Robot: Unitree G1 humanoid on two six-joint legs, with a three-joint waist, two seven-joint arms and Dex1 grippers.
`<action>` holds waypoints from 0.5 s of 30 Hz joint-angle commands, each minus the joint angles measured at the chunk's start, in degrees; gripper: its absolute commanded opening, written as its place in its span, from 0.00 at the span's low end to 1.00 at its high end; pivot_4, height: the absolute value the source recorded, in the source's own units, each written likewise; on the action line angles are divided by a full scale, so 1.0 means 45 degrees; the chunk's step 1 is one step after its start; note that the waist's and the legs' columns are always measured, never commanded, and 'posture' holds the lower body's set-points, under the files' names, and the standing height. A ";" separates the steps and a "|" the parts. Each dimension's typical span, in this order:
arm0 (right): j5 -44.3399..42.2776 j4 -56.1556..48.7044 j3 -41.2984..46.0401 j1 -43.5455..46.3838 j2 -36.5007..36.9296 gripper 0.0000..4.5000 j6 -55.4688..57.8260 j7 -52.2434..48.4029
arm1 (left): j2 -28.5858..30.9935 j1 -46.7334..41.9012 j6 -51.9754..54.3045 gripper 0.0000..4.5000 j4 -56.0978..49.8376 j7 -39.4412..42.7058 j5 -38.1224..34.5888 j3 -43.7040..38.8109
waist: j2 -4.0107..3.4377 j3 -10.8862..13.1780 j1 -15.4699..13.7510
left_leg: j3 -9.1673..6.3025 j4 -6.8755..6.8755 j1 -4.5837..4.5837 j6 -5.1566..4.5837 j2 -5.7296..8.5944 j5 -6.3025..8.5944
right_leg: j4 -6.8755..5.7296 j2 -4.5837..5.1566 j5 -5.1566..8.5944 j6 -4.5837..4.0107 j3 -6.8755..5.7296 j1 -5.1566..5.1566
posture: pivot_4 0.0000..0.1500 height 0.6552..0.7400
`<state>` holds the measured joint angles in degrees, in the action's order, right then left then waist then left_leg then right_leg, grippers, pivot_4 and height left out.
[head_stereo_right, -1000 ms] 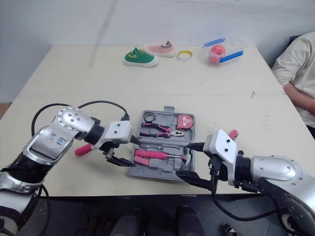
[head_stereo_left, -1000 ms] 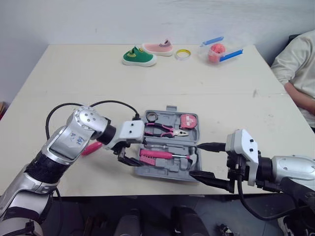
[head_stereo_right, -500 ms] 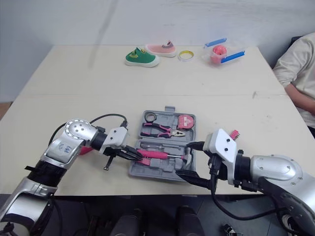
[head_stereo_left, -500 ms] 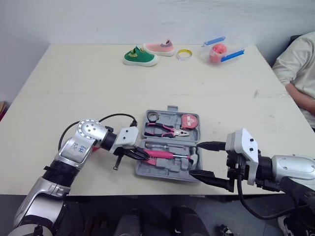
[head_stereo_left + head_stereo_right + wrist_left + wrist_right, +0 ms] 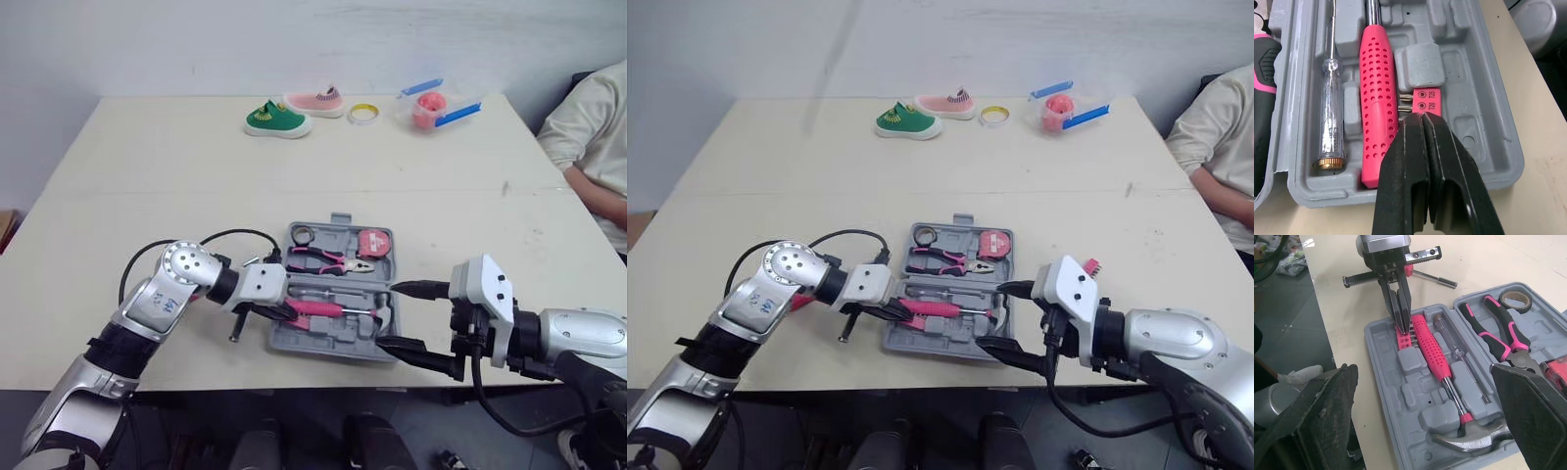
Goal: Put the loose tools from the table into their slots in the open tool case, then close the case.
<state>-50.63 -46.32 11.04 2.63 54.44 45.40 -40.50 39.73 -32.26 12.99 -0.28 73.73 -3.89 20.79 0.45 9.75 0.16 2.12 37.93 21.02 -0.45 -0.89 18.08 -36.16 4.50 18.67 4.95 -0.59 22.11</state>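
Note:
The grey tool case (image 5: 338, 338) lies open near the table's front edge. It holds pink-handled pliers (image 5: 328, 259), a pink tape measure (image 5: 374, 242), a hammer (image 5: 1378, 98) with a pink handle, a clear screwdriver (image 5: 1331, 127) and a pink bit holder (image 5: 1425, 100). My left gripper (image 5: 1422, 116) is shut, with its tips over the bit holder inside the case's near-left part. A loose screwdriver (image 5: 1435, 279) lies on the table left of the case, partly hidden by my left arm. My right gripper (image 5: 407, 318) stands open just right of the case, beside the hammer's head.
At the table's far side sit a green shoe (image 5: 277, 119), a pink shoe (image 5: 313, 100), a yellow tape ring (image 5: 363, 113) and a pink container with blue clips (image 5: 431, 103). A person's sleeve (image 5: 588, 127) shows at the right edge.
My left gripper went from open at the case's left edge to shut, and moved down so its tips are inside the case. The right gripper has not moved.

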 commanded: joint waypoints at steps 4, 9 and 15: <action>0.0093 0.0098 -0.0078 0.0324 0.0034 1.00 -0.0172 -0.0198 | 0.0263 0.0833 0.1435 0.01 0.0088 -0.0585 0.1204 0.0901 | -0.0007 -0.0014 -0.0003 | -0.0009 -0.0009 -0.0053 -0.0004 -0.0003 0.0007 | 0.0028 0.0002 0.0001 -0.0001 -0.0005 -0.0062 | 1.00 1.00; 0.0143 0.0224 -0.0218 0.0538 0.0030 1.00 -0.0183 -0.0270 | 0.0113 0.1164 0.2689 0.01 -0.0610 -0.0912 0.0790 0.0841 | -0.0007 -0.0045 -0.0006 | -0.0007 -0.0083 -0.0154 0.0001 -0.0003 0.0017 | 0.0056 0.0013 0.0005 -0.0010 0.0001 -0.0144 | 1.00 1.00; 0.0085 0.0174 -0.0243 0.0636 0.0010 1.00 -0.0061 -0.0269 | 0.0016 0.1559 0.3355 0.01 -0.0697 -0.1421 0.0818 0.0753 | -0.0007 -0.0126 -0.0005 | -0.0005 -0.0126 -0.0165 0.0002 -0.0002 0.0017 | 0.0081 0.0023 0.0007 -0.0012 0.0003 -0.0144 | 1.00 1.00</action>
<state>-49.60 -44.61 9.28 5.29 54.44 45.36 -41.42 38.92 -29.01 25.00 -6.82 68.21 -3.32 20.29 0.42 9.18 0.13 2.10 37.33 20.27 -0.45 -0.90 18.15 -35.78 4.62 18.71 4.89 -0.57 21.46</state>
